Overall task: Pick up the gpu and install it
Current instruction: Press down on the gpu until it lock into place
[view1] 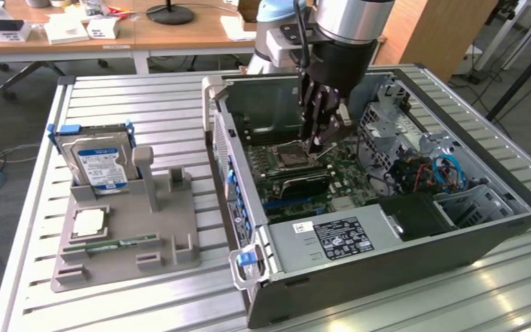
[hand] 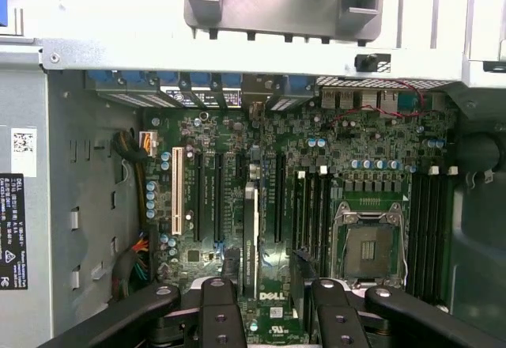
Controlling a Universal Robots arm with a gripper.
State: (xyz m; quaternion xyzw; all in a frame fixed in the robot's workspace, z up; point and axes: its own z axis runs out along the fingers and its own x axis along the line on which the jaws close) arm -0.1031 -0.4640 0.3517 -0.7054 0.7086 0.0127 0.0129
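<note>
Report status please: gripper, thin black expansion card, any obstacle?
Black gripper open, holding nothing, inside grey metal computer case. Thin black expansion card standing upright on green motherboard, below it. No obstacle seen.

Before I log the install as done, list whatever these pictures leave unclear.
- gpu seating: wrist view, seen edge-on; slot contact lies beneath it.
- gpu bracket end: exterior view, behind the case wall.
- Hard drive label text: exterior view, too small.

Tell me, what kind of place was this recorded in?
Likely a lab or workshop: an open computer case lies on a slatted metal table, a grey parts fixture beside it, cluttered wooden desks behind.
</note>
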